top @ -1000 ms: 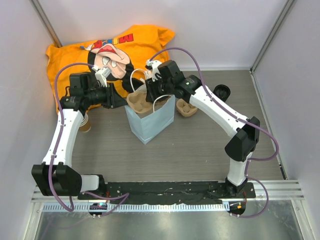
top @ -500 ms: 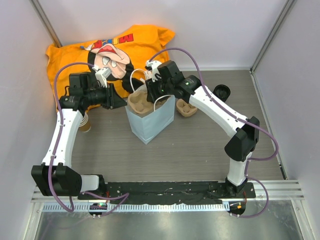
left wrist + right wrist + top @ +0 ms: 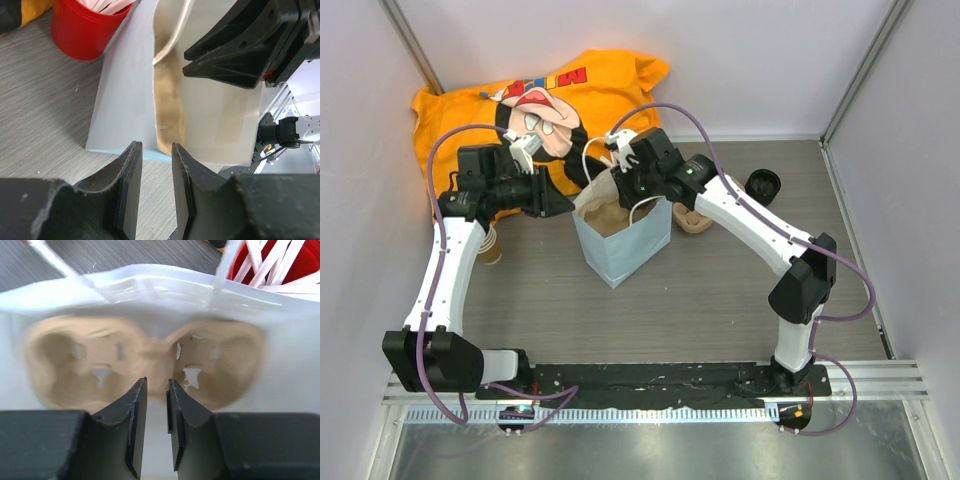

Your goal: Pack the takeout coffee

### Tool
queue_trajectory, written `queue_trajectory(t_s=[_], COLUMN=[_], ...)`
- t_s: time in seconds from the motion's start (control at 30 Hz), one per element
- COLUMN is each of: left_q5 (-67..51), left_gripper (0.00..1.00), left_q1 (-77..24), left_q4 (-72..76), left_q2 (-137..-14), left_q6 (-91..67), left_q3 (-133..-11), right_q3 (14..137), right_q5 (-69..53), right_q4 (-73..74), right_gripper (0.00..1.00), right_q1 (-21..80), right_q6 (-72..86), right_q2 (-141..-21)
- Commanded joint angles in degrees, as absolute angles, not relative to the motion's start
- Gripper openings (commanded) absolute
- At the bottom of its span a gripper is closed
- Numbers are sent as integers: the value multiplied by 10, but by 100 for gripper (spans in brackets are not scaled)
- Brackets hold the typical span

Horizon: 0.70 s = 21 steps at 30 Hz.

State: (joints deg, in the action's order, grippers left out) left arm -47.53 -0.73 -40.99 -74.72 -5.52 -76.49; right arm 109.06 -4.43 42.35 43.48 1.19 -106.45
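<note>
A stack of black lids stands on the table at the right, away from both grippers. A light blue paper bag (image 3: 620, 255) stands open in the middle. A brown pulp cup carrier (image 3: 60, 355) lies inside it, blurred, just below my right gripper (image 3: 157, 381). That gripper's jaws are slightly apart with nothing between them. In the top view my right gripper (image 3: 620, 193) hangs over the bag's mouth. My left gripper (image 3: 560, 203) is open and empty just outside the bag's left rim (image 3: 125, 100).
A second pulp carrier (image 3: 695, 218) lies right of the bag. A red cup of white sticks (image 3: 82, 25) stands behind the bag. A stack of lidless brown cups (image 3: 488, 245) stands at the left. An orange T-shirt (image 3: 540, 95) lies at the back left.
The pulp carrier that sat at the bag's mouth in the right gripper has dropped into the bag. The right gripper has shifted slightly down. The left arm has hardly moved.
</note>
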Motion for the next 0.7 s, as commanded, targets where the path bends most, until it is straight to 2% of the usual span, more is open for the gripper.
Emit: queue_trajectory(t_s=[0.0, 0.3, 0.67], left_q5=[-475, -468, -454], left_gripper=[35, 38, 54], left_q1=[-4, -4, -5], left_q4=[-396, -390, -391], left_q2=[-744, -743, -743], left_q6=[-65, -65, -56], left_q3=[-784, -782, -793], right_q3=[1096, 1105, 1114], right_q5=[-17, -19, -44], right_q4=[420, 419, 420], right_gripper=[29, 29, 35], right_q1=[446, 450, 454], right_q6=[-18, -21, -32], right_q2=[-1048, -1045, -1034])
